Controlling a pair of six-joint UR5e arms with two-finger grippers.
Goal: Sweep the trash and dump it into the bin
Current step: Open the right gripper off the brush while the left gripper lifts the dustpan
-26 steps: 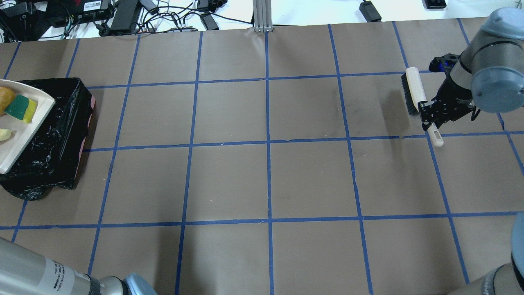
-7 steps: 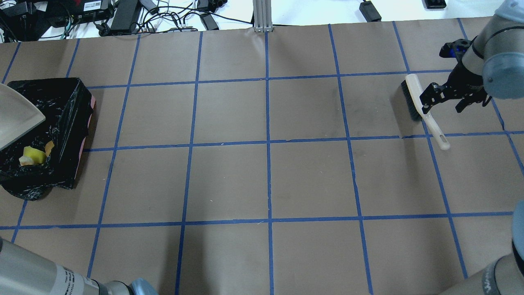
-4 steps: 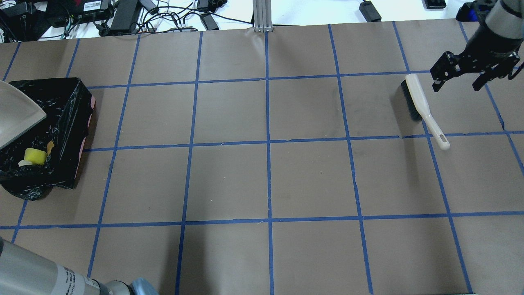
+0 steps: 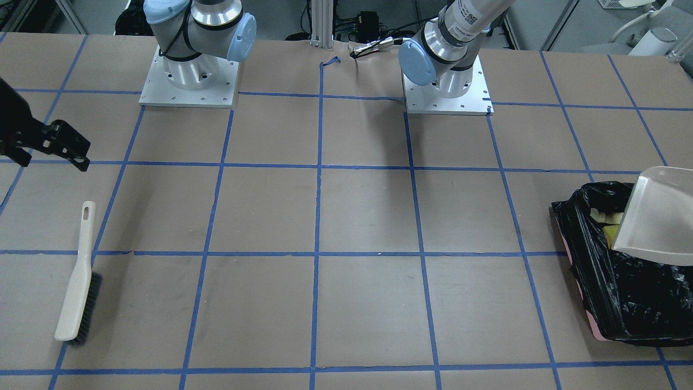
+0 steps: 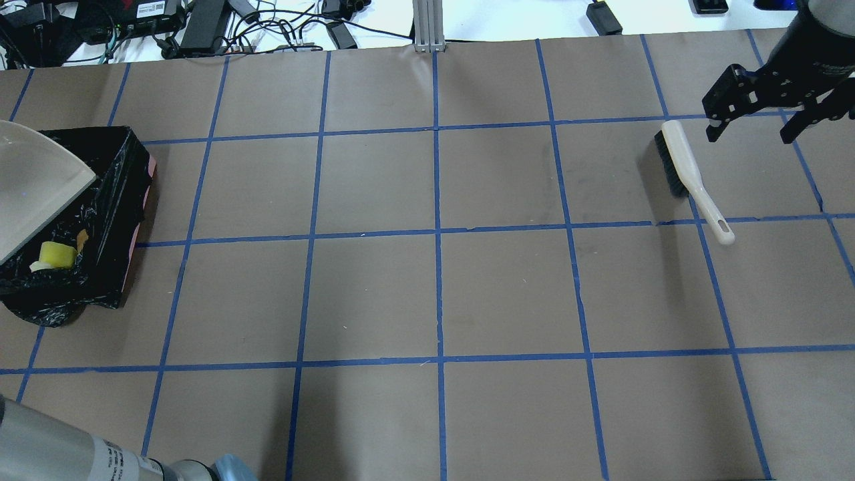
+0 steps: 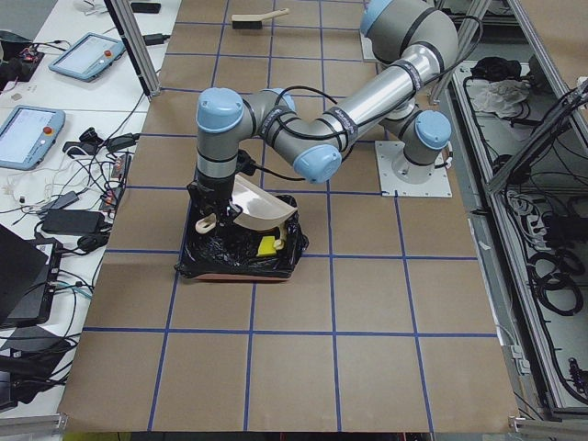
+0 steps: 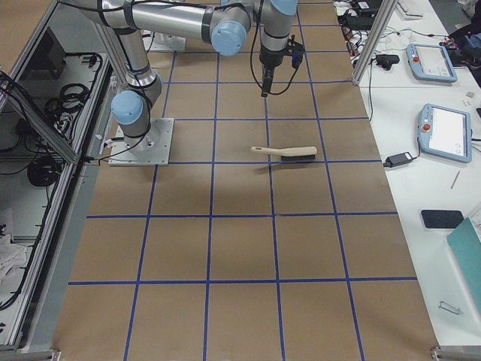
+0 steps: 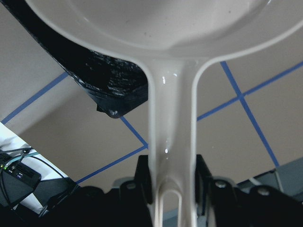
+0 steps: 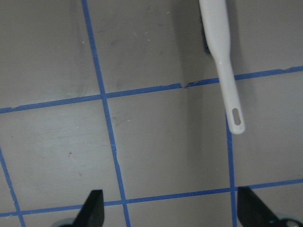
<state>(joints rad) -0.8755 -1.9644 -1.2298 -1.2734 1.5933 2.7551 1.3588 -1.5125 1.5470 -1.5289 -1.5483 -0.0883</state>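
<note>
The bin, lined with black plastic, stands at the table's left end. Inside it lie the yellow sponge wedge, the pale foam piece and a sliver of the amber lump. My left gripper is shut on the handle of the cream dustpan, which is tilted over the bin and holds nothing. The bin also shows in the front view under the dustpan. My right gripper is open and empty, raised beyond the hand brush.
The brush lies flat on the brown paper at the right end; it shows in the front view and the right wrist view. Cables and power bricks lie past the table's far edge.
The trash slid off the dustpan into the bin. My right gripper let go of the brush, then rose and moved off toward the far right. The dustpan tilted steeper.
</note>
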